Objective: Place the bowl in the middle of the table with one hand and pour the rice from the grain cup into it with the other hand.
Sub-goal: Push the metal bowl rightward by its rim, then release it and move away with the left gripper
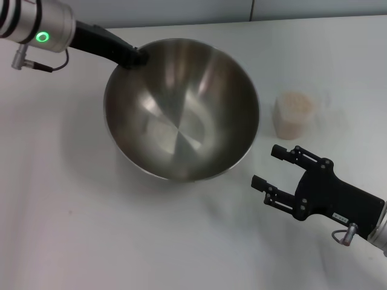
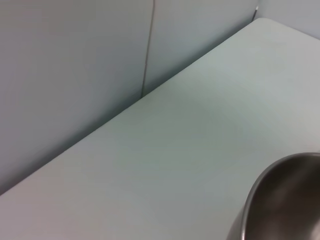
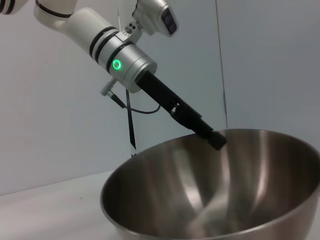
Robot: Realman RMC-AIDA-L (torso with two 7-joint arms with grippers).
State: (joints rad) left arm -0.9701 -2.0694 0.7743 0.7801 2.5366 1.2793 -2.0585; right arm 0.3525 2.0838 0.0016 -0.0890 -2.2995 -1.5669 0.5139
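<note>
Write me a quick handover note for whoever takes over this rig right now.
Left gripper: shut on the far rim of the bowl, which is tilted toward the robot.
Right gripper: open, empty, in front of the grain cup.
The cup stands upright on the table, right of the bowl, still full of rice.
Done: bowl grasped and near the middle.
Left: set the bowl flat, grasp the cup, pour.
</note>
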